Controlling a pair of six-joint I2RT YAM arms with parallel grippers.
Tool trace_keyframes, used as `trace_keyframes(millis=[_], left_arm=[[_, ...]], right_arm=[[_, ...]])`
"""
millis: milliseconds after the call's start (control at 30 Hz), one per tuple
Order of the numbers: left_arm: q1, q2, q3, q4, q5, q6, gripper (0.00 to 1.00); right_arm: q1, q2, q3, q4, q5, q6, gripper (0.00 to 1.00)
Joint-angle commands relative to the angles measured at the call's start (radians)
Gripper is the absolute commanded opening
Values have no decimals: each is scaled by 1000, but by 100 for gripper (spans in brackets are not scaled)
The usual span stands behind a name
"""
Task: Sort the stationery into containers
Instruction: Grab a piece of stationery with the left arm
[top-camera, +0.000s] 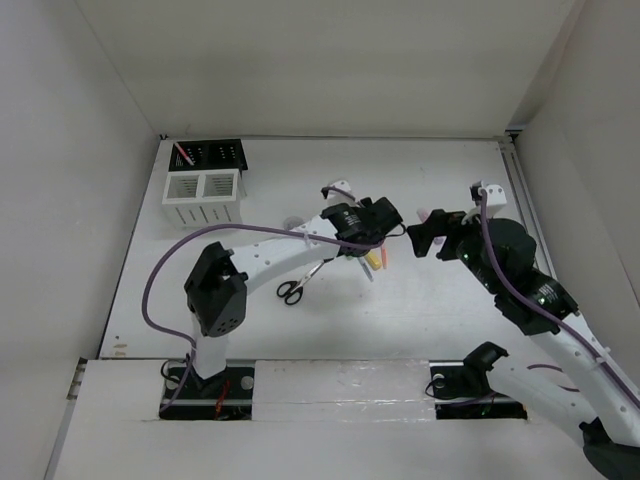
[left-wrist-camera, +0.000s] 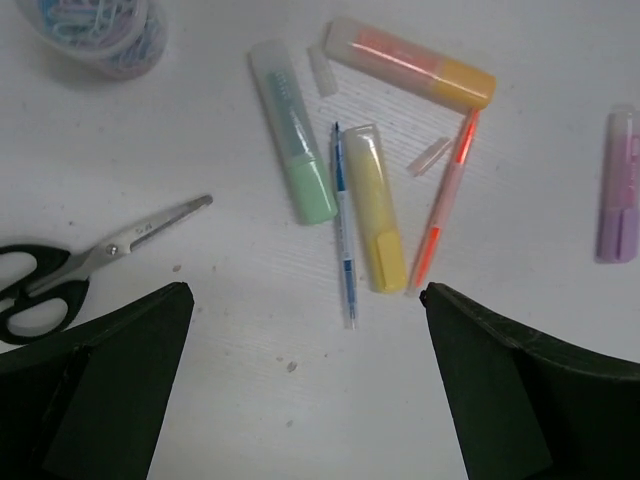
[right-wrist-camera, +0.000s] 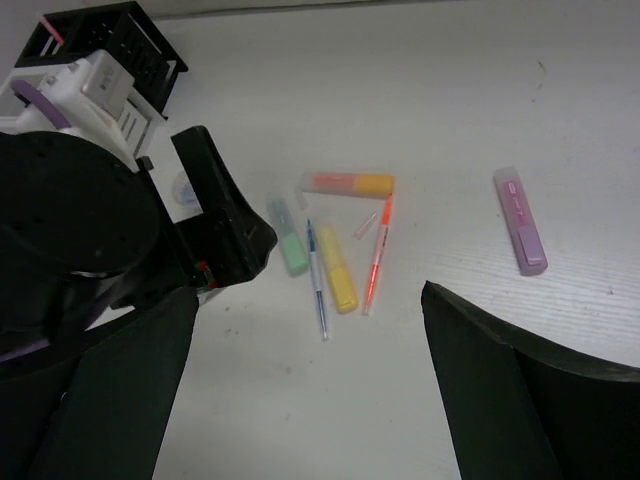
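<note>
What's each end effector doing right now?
Left end effector: open, holding nothing.
Right end effector: open, holding nothing.

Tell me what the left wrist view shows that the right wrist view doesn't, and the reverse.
Only the left wrist view: the black-handled scissors. Only the right wrist view: the black mesh holder and the left arm. Both: the green marker, yellow marker, orange marker, purple marker, blue pen and thin orange-red pen, all lying loose.
</note>
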Motion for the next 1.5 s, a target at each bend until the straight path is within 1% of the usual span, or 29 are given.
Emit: trace_keyframes(millis=[0,133,200,267,333,367,433,467,500,600,633,767,800,1267,1467], left_arm=[[-6,21,2,-122,-21,-204,100],[-16,67,-33,-59,26,-190,98],[-16,91,-33,-32,40,-176,97],[-16,111,-33,-10,64,-162,94],[-16,127,-33,13,77,-152,94],[-16,140,-33,22,90,-151,89],[-6,151,-42,44,110,-139,89],[3,162,-42,53,132,-139,86],[3,162,-53,68,132,-127,84],[12,173,-53,78,132,-127,84],[12,182,-53,78,132,-127,80],[12,211,-53,78,143,-118,78],[21,223,-53,78,143,-118,76],[30,277,-24,87,143,-127,75],[30,308,8,58,143,-138,75]], right_arm=[[-3,-12,-7,15,-18,-24,100],[-12,-12,-32,49,-38,-24,100],[-12,-12,-32,49,-47,-24,100],[-12,-12,-32,49,-47,-24,100],[-12,-21,-23,39,-35,-24,100],[-12,-21,-22,39,-35,-24,100],[-12,-47,-22,39,-26,-24,100],[-12,-47,-22,39,-26,-24,100],[-12,-57,-22,39,-26,-24,100],[-12,-66,-22,30,-26,-24,100],[-12,-66,-22,30,-26,-24,100],[-12,-75,-32,30,-26,-15,100],[-12,-75,-41,30,-26,-6,100],[-12,-103,-41,30,-37,-6,100],[-12,-112,-50,30,-37,-6,100]])
